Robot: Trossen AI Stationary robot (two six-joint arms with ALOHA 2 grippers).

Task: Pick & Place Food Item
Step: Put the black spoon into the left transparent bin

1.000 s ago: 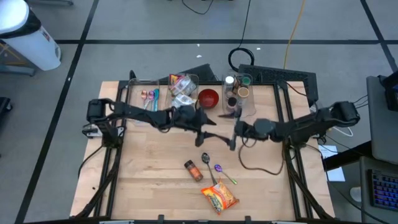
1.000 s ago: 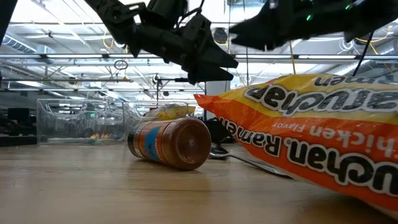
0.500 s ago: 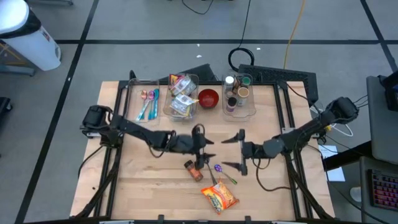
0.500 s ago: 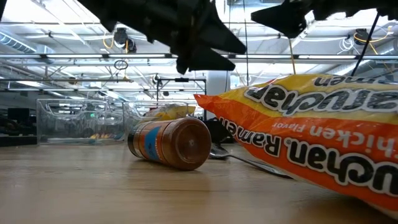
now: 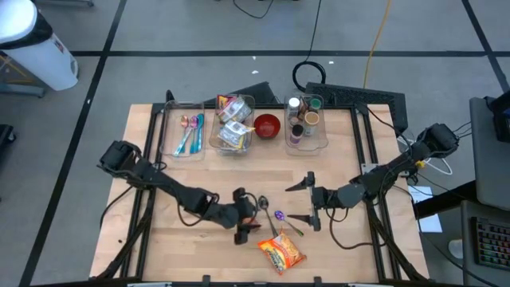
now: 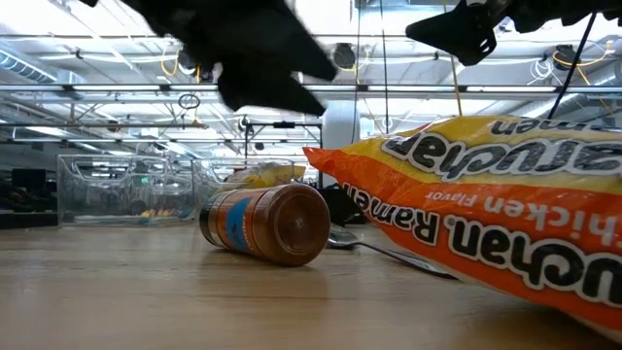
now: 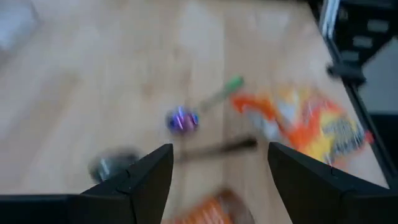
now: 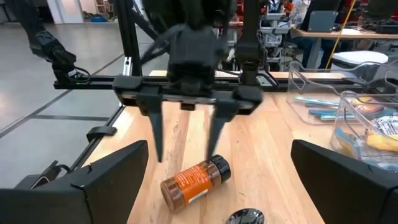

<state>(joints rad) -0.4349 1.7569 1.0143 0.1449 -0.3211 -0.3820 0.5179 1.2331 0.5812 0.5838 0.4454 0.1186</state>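
Note:
A spice jar (image 8: 193, 180) with an orange label and a dark cap lies on its side on the wooden table, near the front middle. My left gripper (image 8: 186, 152) hangs open just above it, one finger on each side, touching nothing. In the high view that gripper (image 5: 241, 215) covers most of the jar. An orange ramen packet (image 5: 281, 253) lies flat near the front edge. My right gripper (image 5: 305, 202) stands open to the right of the jar, pointing toward the table's left, with nothing between its fingers.
Two spoons (image 5: 263, 203) (image 5: 279, 216) lie between the jar and my right gripper. At the back stand a clear bin of spoons (image 5: 187, 131), a bin of food packets (image 5: 231, 126), a red bowl (image 5: 267, 125) and a bin of jars (image 5: 305, 119).
My left gripper has swung from the table's middle toward the near edge and now hangs over the spice jar, still open. My right gripper has also come toward the near edge and rolled a little, staying open. The jar, the spoons and the packet have not moved.

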